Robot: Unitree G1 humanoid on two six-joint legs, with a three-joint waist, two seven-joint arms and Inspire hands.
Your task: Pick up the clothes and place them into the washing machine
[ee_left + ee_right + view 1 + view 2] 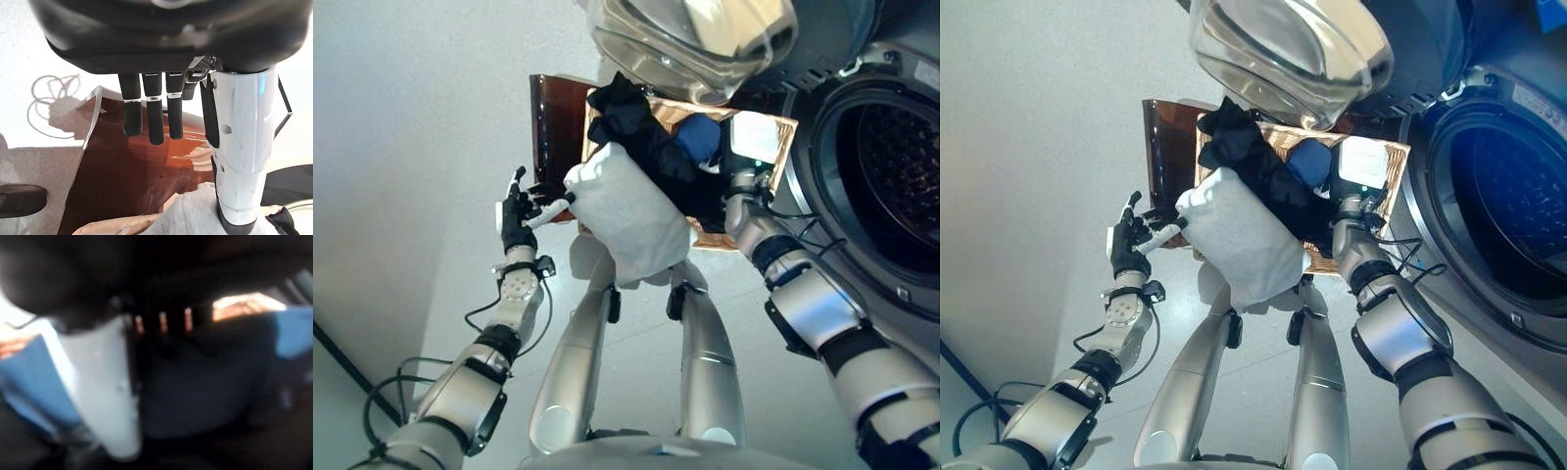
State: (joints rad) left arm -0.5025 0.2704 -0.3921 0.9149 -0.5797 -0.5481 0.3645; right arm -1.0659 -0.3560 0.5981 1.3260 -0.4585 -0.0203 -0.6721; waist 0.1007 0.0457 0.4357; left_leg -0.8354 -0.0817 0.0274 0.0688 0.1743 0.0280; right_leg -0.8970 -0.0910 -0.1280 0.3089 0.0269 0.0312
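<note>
The right hand (736, 191) is down in the wicker basket (773, 132) among the dark clothes (651, 147) and a blue piece (700, 137), but I cannot tell whether its fingers have closed on anything. The left hand (517, 217) hovers open beside the basket, thumb just touching the white cloth (626, 220) draped over the rim. Best to get a full handful, lift clear of the rim, then swing right to the washing machine (891, 186), whose door (690, 39) is open.
</note>
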